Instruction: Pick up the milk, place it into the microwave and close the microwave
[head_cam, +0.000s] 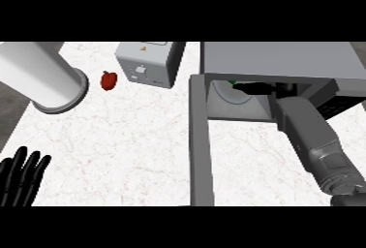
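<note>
Milk point(231, 83) is inside the microwave point(279, 58) at the counter's point(136, 140) far right corner. You see only a green bit of it, at the tip of your right hand point(253, 88), above a pale plate point(227, 97). That hand is at the mouth of the cavity, and you cannot tell whether it grips the milk or is open. The door point(202, 145) stands wide open, reaching toward the near edge. Your left hand point(22, 177) rests open at the near left corner. A pepper point(108, 80) lies near the far edge, between a white cylinder point(43, 77) and a grey box point(146, 63).
</note>
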Available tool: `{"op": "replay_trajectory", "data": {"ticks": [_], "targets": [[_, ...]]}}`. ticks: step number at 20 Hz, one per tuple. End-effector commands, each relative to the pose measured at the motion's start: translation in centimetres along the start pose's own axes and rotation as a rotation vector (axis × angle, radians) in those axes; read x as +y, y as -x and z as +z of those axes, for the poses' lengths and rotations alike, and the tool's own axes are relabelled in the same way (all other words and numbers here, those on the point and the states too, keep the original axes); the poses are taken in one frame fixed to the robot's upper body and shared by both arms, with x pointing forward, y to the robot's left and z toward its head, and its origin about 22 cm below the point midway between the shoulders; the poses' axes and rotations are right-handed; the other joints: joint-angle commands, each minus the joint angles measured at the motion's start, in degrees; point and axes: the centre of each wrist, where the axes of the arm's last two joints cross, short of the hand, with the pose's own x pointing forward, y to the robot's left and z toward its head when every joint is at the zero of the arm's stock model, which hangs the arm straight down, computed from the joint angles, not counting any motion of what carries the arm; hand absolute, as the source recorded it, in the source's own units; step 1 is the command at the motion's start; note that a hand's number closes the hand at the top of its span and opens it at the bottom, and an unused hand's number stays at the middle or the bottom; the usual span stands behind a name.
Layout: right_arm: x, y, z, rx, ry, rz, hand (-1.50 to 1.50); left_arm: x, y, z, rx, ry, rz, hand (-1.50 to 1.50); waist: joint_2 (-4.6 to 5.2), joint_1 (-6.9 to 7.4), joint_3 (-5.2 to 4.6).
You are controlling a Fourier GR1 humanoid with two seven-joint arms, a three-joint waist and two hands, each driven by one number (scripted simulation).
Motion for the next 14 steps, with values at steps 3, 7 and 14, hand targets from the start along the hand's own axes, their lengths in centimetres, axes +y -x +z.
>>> {"op": "replay_trajectory", "data": {"ticks": [3,7,14], "targets": [[-1.2,3.4,3.5,0.026,-0.050,-0.082,-1.50,-0.5,-0.6,-0.1,-0.016,0.003,0.007,-1.50,-0.42,-1.78,0.37],[-0.2,5.7,7.2,0.116,-0.057,-0.077,-1.50,-1.2,-1.0,-0.1,-0.007,-0.021,0.006,-1.50,-0.86,-2.93,0.35],[0.3,7.9,11.9,0.148,-0.107,-0.154,-1.50,-0.6,0.0,-0.6,0.002,-0.012,-0.011,-1.50,-0.94,-3.47,0.30]]}}
